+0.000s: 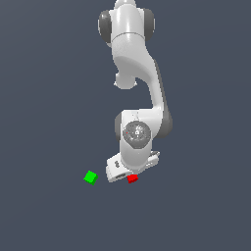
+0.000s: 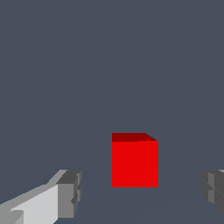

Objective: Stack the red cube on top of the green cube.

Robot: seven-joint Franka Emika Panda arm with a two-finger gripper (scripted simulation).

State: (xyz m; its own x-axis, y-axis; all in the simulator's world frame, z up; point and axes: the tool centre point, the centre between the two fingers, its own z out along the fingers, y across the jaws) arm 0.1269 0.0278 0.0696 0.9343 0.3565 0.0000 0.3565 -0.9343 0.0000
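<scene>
The red cube (image 1: 132, 179) lies on the dark grey floor, partly hidden under the white hand in the exterior view. In the wrist view the red cube (image 2: 134, 162) sits between the two grey fingertips (image 2: 70, 192), with a clear gap on each side. My gripper (image 2: 142, 194) is open and holds nothing. In the exterior view the gripper (image 1: 128, 175) is right over the red cube. The green cube (image 1: 90, 177) lies alone on the floor, toward the exterior view's left of the red cube, apart from it. It does not show in the wrist view.
The white arm (image 1: 135, 73) reaches down from the top of the exterior view. The plain dark grey floor (image 1: 196, 206) spreads all around the cubes.
</scene>
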